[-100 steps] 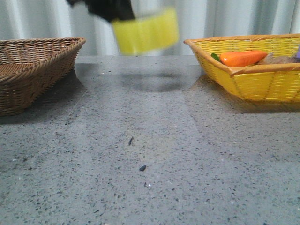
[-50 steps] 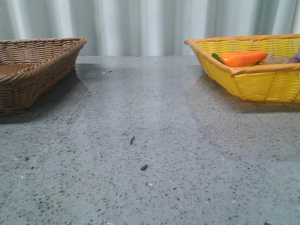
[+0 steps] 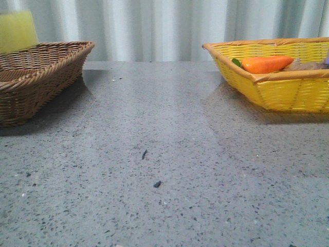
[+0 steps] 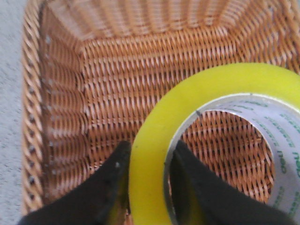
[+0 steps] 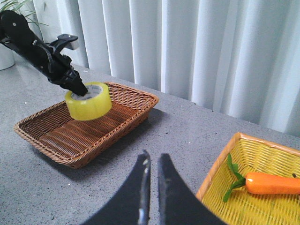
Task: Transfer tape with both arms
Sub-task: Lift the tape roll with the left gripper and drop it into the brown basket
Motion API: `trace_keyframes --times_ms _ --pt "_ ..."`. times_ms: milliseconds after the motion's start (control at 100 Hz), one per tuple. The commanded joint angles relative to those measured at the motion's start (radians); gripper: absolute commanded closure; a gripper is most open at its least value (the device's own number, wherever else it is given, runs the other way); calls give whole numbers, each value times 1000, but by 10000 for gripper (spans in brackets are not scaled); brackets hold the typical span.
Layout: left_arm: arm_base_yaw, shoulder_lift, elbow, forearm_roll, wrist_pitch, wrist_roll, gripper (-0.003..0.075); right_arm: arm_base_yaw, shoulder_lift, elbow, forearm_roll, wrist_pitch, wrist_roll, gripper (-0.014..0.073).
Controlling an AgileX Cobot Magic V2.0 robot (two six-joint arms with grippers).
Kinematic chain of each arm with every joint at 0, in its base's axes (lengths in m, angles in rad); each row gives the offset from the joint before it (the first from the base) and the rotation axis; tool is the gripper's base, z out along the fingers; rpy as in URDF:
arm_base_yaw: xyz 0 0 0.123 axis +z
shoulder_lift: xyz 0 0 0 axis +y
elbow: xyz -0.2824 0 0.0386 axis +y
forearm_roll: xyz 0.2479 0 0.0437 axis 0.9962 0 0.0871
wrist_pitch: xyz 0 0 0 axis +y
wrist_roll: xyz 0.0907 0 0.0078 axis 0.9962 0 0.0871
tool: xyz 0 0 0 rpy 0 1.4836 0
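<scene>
Now we hold the tape (image 5: 88, 100) pinched by its wall in our left end effector (image 4: 147, 187), hanging directly above the brown basket (image 5: 70, 136); our right end effector (image 5: 151, 168), pressed together, stays well apart.

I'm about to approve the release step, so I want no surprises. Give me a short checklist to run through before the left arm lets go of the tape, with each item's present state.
1. Left hand grips the tape, one finger outside the roll and one inside the core: ok.
2. Tape is over the brown basket, inside its rim: ok.
3. Basket floor under the tape is bare weave: ok.
4. Tape rests on the basket floor: not ok; in the right wrist view it hangs above it.
5. Right hand is away from the drop, fingers nearly together and holding nothing: ok.
6. Carrot lies in the yellow basket, far from the drop: ok.
</scene>
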Motion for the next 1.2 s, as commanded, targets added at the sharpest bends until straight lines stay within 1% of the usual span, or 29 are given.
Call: trace_keyframes --times_ms 0,10,50,100,140,190,260,320,380,400,450,490,580,650,730,830,930,1030,1120,1190 --pt "0 -48 -9 -45 -95 -15 386 0 14 -24 -3 -89 -6 636" --pt "0 -48 -9 -45 -95 -15 357 0 14 -24 -3 -89 -6 636" --pt "0 -50 -12 -66 -97 -15 283 0 14 -24 -3 -89 -6 636" --pt "0 -63 -21 -100 -97 -15 229 0 14 -24 -3 -89 -6 636" --pt "0 -74 -36 -122 -102 -15 216 0 14 -24 -3 -89 -6 636" --pt "0 -99 -59 -153 -117 -15 228 0 14 -24 -3 -89 -6 636" --pt "0 -148 -89 -207 -153 -15 283 0 14 -24 -3 -89 -6 636" --pt "-2 -206 -95 -251 -205 0 362 0 12 -24 -3 -85 -6 636" --pt "-17 -282 -95 -289 -268 66 444 0 10 -24 -8 -76 -6 636" --pt "-24 -308 -93 -294 -282 96 461 0 7 -24 -10 -73 -6 636" --pt "-42 -365 -93 -294 -289 157 517 0 -5 -19 -22 -73 -6 636" --pt "-57 -406 -85 -294 -280 190 545 0 -24 -6 -39 -88 -6 636" --pt "-90 -521 -31 -294 -274 199 593 0 -90 47 -102 -144 -6 636" --pt "-113 -614 55 -294 -289 199 610 0 -154 110 -164 -204 -6 636" --pt "-134 -727 202 -294 -320 201 627 0 -226 191 -233 -271 -6 636" --pt "-146 -847 411 -294 -356 201 627 0 -300 282 -247 -330 -6 636" --pt "-146 -954 629 -299 -395 201 627 0 -351 340 -247 -333 -6 636" --pt "-146 -1043 828 -352 -438 201 627 0 -377 361 -247 -333 -6 636" --pt "-146 -1106 944 -392 -456 201 627 0 -378 361 -247 -316 -6 636" --pt "-146 -1138 996 -418 -467 201 627 0 -378 361 -247 -311 -6 636"
